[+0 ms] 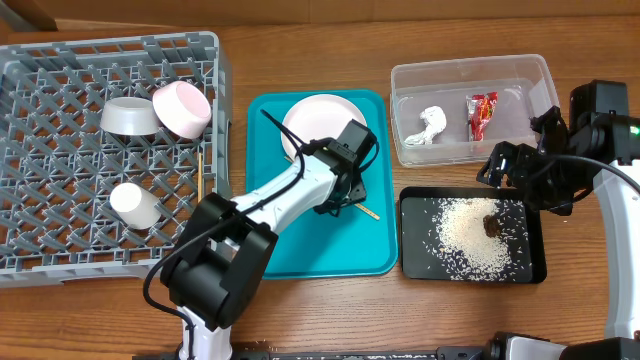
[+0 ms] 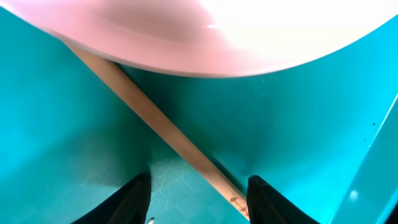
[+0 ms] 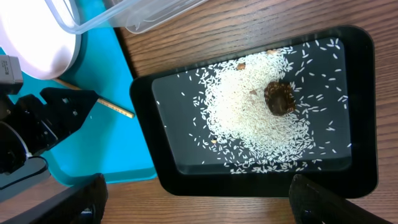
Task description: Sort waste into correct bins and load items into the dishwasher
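A thin wooden chopstick (image 2: 168, 134) lies on the teal tray (image 2: 62, 137). It slants from under the white plate's (image 2: 249, 31) rim down between the fingers of the left tool (image 2: 199, 193), which stand apart astride it. The left arm is nearer. The right tool (image 3: 199, 190), spread wide and empty, hovers over the black tray (image 1: 407, 262) of rice (image 1: 465, 245) and a brown lump (image 1: 492, 224). The clear tub (image 1: 470, 64) holds tissue (image 1: 430, 126) and a red wrapper (image 1: 481, 113). The rack (image 1: 60, 240) holds a white bowl (image 1: 130, 117), a pink bowl (image 1: 182, 108) and a cup (image 1: 135, 205).
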